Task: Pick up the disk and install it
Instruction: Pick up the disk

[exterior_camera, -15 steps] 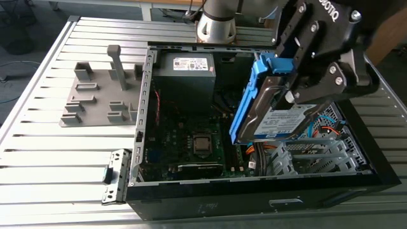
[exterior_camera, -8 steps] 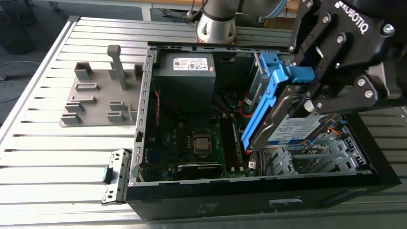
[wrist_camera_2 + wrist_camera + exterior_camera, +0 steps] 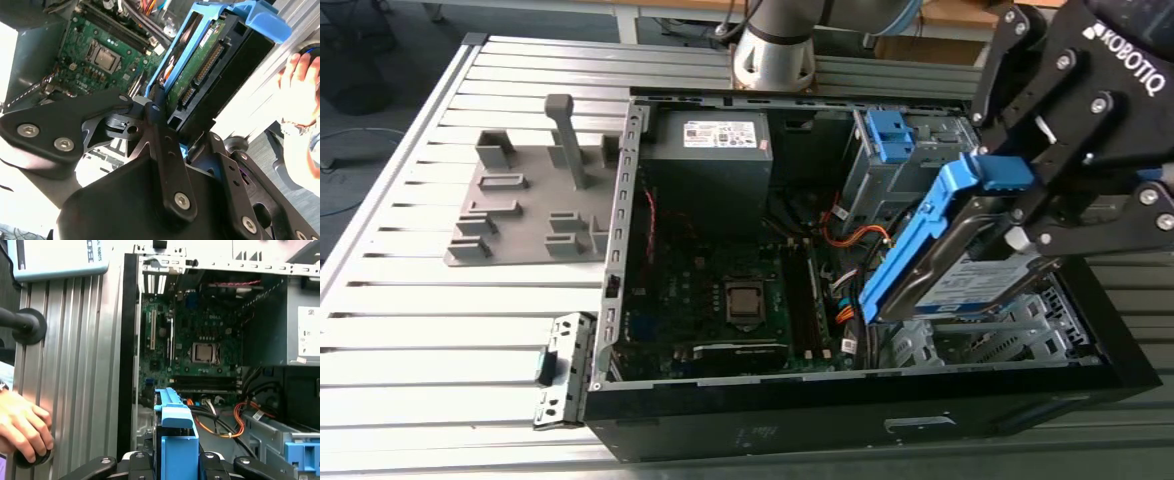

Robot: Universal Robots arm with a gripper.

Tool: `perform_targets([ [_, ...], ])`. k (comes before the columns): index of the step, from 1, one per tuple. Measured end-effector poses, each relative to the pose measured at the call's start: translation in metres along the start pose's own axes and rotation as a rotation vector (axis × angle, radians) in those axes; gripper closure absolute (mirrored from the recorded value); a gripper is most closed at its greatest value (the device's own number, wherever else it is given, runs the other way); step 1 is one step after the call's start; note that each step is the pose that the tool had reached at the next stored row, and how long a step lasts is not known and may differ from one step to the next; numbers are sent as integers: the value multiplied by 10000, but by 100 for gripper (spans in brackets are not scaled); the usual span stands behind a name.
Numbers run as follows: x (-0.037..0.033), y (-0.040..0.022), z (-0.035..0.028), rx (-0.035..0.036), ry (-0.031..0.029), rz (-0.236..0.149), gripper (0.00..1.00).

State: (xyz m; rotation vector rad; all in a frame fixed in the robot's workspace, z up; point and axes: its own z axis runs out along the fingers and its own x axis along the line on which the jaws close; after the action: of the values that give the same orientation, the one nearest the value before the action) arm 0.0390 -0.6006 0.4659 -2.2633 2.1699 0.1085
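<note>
While the single gripper (image 3: pixel 1014 222) is clamped on the one disk (image 3: pixel 963 272), its black fingers (image 3: pixel 156 112) pinching the blue carrier frame from both sides, the drive hangs tilted on edge over the open desktop computer case (image 3: pixel 854 425); it sits toward the exterior view's right, above the silver drive bay (image 3: pixel 1001 340), and whether it touches the bay cannot be told. One white-and-blue label faces outward on the drive in the exterior view; in the second wrist view the disk (image 3: pixel 200 65) shows its green circuit-board side and its connector row; in the first wrist view the blue frame (image 3: pixel 175 440) stands upright between the gripper's links.

Inside the case lies one green motherboard (image 3: pixel 720 290) with one square processor socket (image 3: pixel 744 300) near its middle; one grey power-supply box (image 3: pixel 711 165) with a white sticker stands at the far wall; one small blue bracket (image 3: pixel 890 135), with no drive in it, sits atop the drive cage just beside that box; a bundle of orange cables (image 3: pixel 865 236) runs between cage and board.

The case rests on a slatted aluminium table (image 3: pixel 427 330); one grey holding fixture (image 3: pixel 520 205) stands on the slats at the exterior view's left, apart from the case. One person's hand (image 3: pixel 22 425) rests on a small black knob (image 3: pixel 31 458) beside the table.
</note>
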Motion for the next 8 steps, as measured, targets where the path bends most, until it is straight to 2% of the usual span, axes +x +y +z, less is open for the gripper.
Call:
perform_targets([
  [8, 46, -273, 42, -48, -3, 3, 64],
])
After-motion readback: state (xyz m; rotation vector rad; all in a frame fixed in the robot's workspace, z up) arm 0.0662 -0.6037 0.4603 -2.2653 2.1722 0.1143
